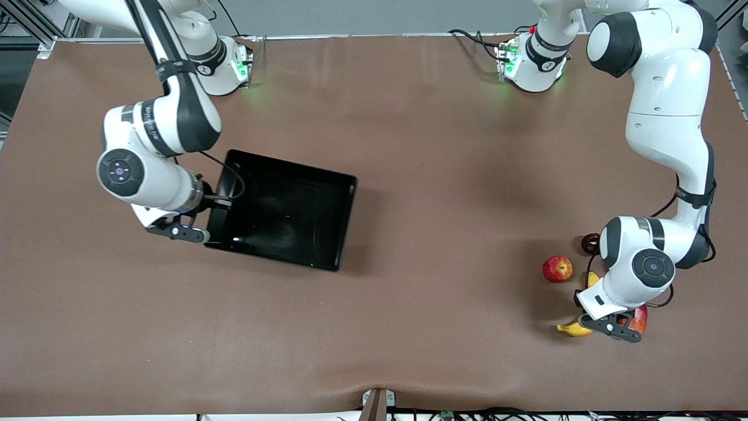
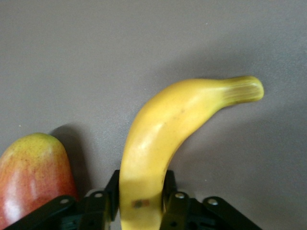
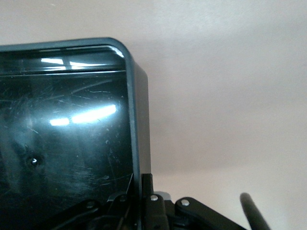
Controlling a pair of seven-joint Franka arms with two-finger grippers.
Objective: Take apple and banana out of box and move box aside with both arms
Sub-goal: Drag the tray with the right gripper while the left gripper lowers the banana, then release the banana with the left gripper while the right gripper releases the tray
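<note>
Brown desk (image 1: pixel 409 175) carries the fruit. At the right arm's end, my right jaws (image 1: pixel 217 203) are clenched on the wall of the black box (image 1: pixel 327 219), pinching its rim. At the left arm's end, my left jaws (image 2: pixel 140 203) straddle the banana (image 2: pixel 158 143), pads on both its sides. Mango (image 2: pixel 31 179) lies just beside it; apple (image 1: pixel 557 269) sits near, farther from the front camera, apart.

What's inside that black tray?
Nothing shows inside the black tray, only glare on its glossy floor; no fruit is in it. The right claw pinches its wall toward the right arm's end, and that arm hides a small corner of the floor there.
</note>
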